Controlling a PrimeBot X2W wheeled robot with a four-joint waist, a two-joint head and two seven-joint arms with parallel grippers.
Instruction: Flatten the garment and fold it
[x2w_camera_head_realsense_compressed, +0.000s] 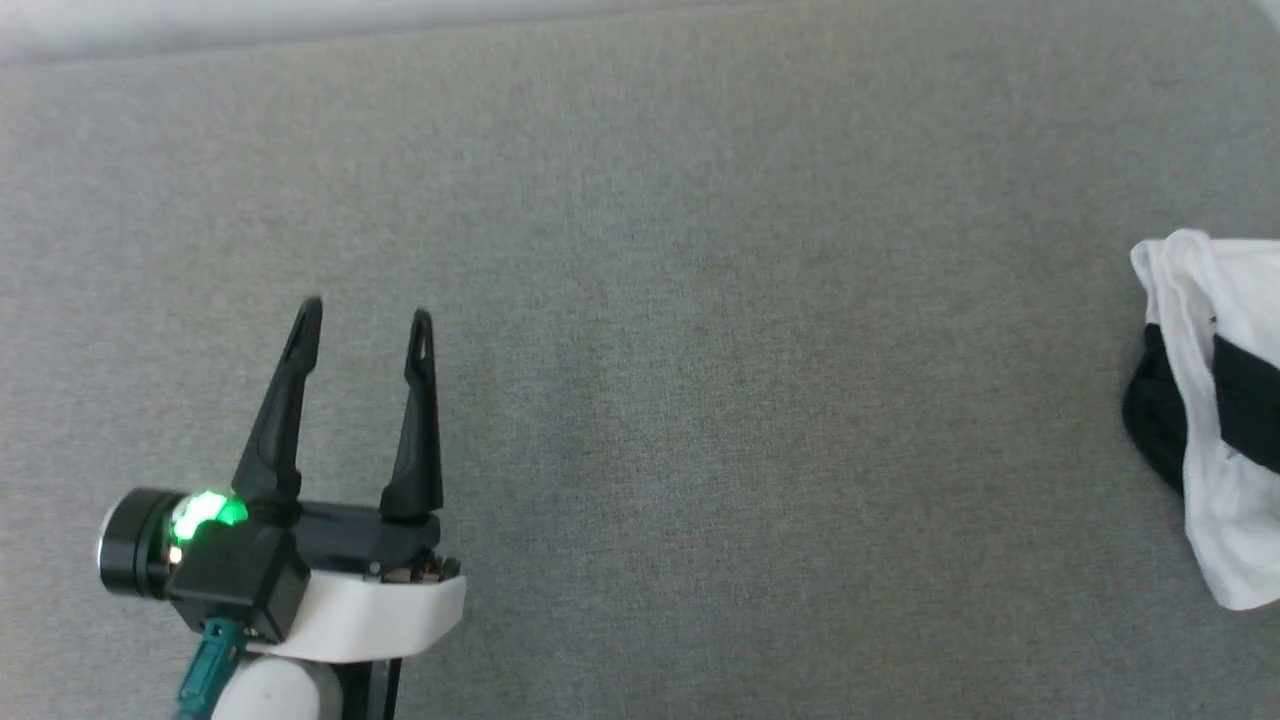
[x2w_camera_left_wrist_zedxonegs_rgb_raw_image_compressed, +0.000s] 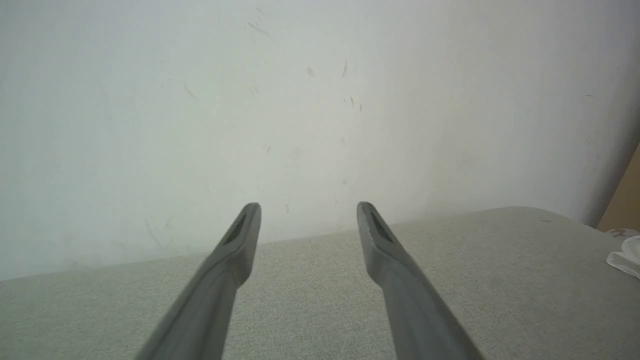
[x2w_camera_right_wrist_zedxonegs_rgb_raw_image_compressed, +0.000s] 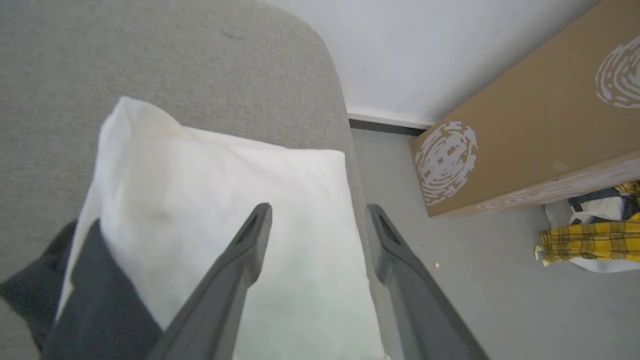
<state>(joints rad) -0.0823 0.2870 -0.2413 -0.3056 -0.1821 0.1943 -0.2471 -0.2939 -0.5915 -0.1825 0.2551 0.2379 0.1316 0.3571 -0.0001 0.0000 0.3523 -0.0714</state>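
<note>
The garment (x2w_camera_head_realsense_compressed: 1215, 480) lies folded at the right edge of the grey table (x2w_camera_head_realsense_compressed: 640, 300), white with black sleeve parts showing at its left side. The right wrist view looks down on the garment (x2w_camera_right_wrist_zedxonegs_rgb_raw_image_compressed: 200, 200) as a white folded packet near the table's edge, a black sleeve sticking out at its lower left. My right gripper (x2w_camera_right_wrist_zedxonegs_rgb_raw_image_compressed: 317, 212) hangs open above it with nothing between its fingers. My left gripper (x2w_camera_head_realsense_compressed: 365, 318) stands open over bare table at the lower left, far from the garment. In the left wrist view my left gripper (x2w_camera_left_wrist_zedxonegs_rgb_raw_image_compressed: 307, 210) points at the wall, and a white bit of garment (x2w_camera_left_wrist_zedxonegs_rgb_raw_image_compressed: 626, 257) shows at the far right.
A white wall (x2w_camera_left_wrist_zedxonegs_rgb_raw_image_compressed: 250, 100) stands behind the table's far edge. Past the table's right edge is grey floor (x2w_camera_right_wrist_zedxonegs_rgb_raw_image_compressed: 480, 300) with a long brown cardboard box (x2w_camera_right_wrist_zedxonegs_rgb_raw_image_compressed: 530, 125) and a heap of yellow plaid and white cloth (x2w_camera_right_wrist_zedxonegs_rgb_raw_image_compressed: 590, 242).
</note>
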